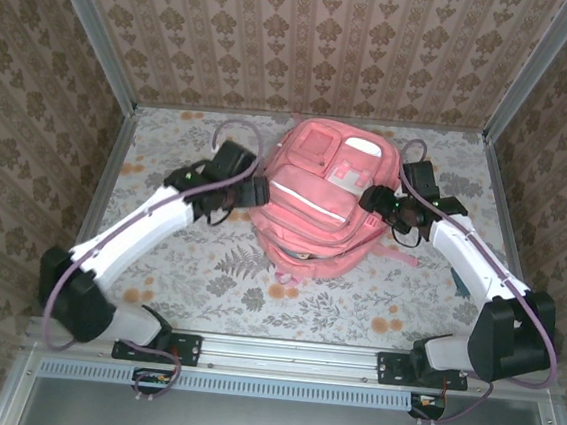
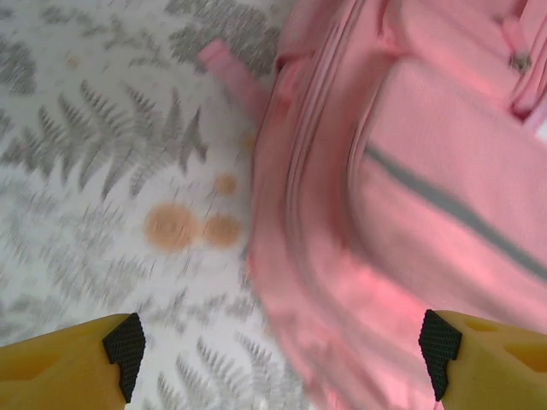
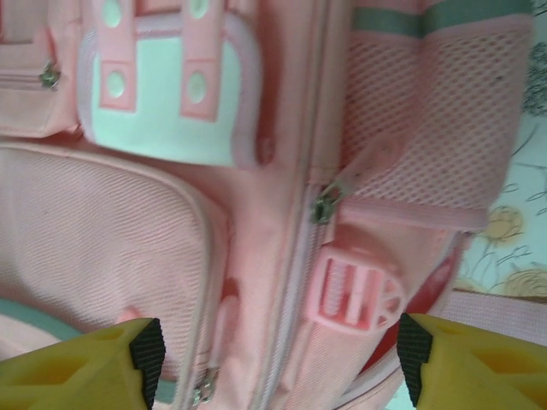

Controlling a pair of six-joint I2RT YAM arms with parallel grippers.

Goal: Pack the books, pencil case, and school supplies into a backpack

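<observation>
Fern-printed tablecloth (image 1: 206,285) carries the pink backpack (image 1: 315,200) lying flat at its centre, with the left gripper (image 1: 257,192) at the bag's nine o'clock and the right gripper (image 1: 373,200) at its three o'clock, both with jaws spread wide, holding nothing.

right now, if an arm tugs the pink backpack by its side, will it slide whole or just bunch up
Likely bunches first: the backpack is soft fabric, rumpled along its side. It looks plump, so probably heavy enough to resist sliding on the patterned table. The mesh side pocket would probably stretch rather than pull it along.
</observation>
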